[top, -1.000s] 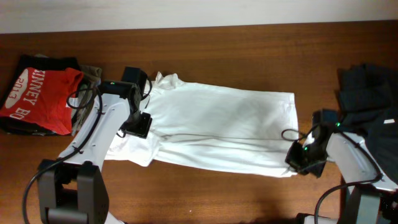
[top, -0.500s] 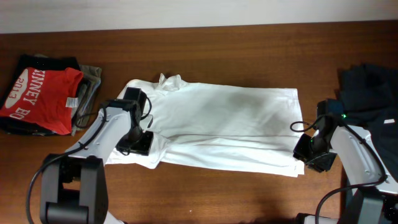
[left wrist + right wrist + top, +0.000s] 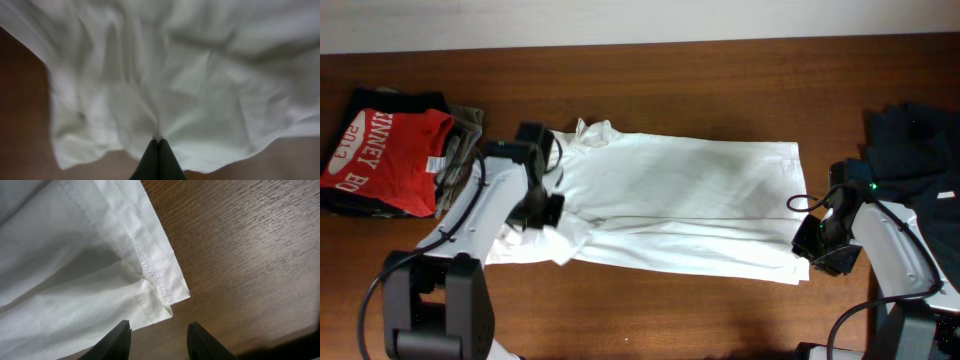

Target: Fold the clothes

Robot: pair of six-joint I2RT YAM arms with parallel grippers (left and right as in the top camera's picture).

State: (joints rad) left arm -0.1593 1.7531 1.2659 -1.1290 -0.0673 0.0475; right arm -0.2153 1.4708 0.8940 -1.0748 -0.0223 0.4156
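Overhead, both arms are seen rising from the near edge of the dark brown wooden table (image 3: pixel 720 80) and bent inward over it. The left arm is angled forward, and the left gripper (image 3: pixel 545 210) is set low on the left end of the white collared fabric shirt (image 3: pixel 690 205), by the sleeve. From the left wrist, this gripper (image 3: pixel 158 146) is shown closed tight, with a small peak of white cloth pinched at its tips. The right arm is folded at the elbow, with the right gripper (image 3: pixel 820 245) held low at the shirt's hem corner. From the right wrist, it (image 3: pixel 159 330) is shown partly open over bare wood, just beside the stitched hem corner (image 3: pixel 165 292). The shirt is laid flat across the middle of the table, collar to the left. Farther back, a folded red printed T-shirt (image 3: pixel 380 150) is piled at the left and a crumpled dark fabric garment (image 3: pixel 915 145) at the right.
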